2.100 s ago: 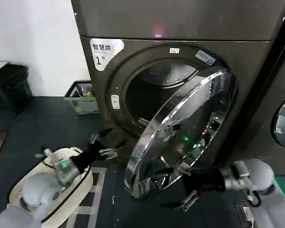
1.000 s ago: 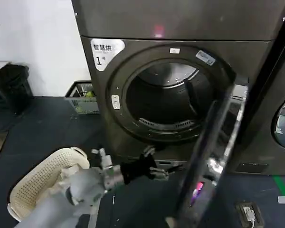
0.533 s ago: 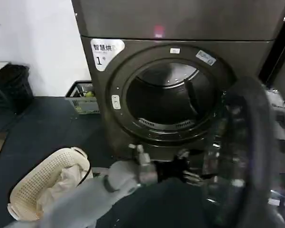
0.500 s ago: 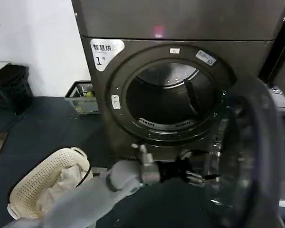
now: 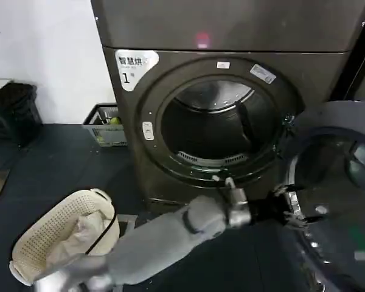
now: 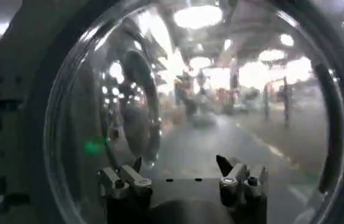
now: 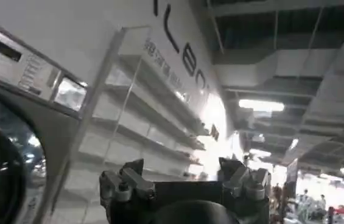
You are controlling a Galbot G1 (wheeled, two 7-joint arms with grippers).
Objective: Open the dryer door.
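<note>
One gripper works: the left gripper (image 5: pixel 290 205), fingers spread and grasping nothing, presses the dryer door (image 5: pixel 334 182). Risk: fingertips may skid off the glass, letting the door rebound. Right gripper (image 7: pixel 184 176) idles, released.

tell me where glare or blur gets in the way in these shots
Head view: the dryer door and left gripper at its inner face look smeared. Left wrist view: bright lamp reflections wash over the door glass. Right wrist view: ceiling lights flare.
</note>
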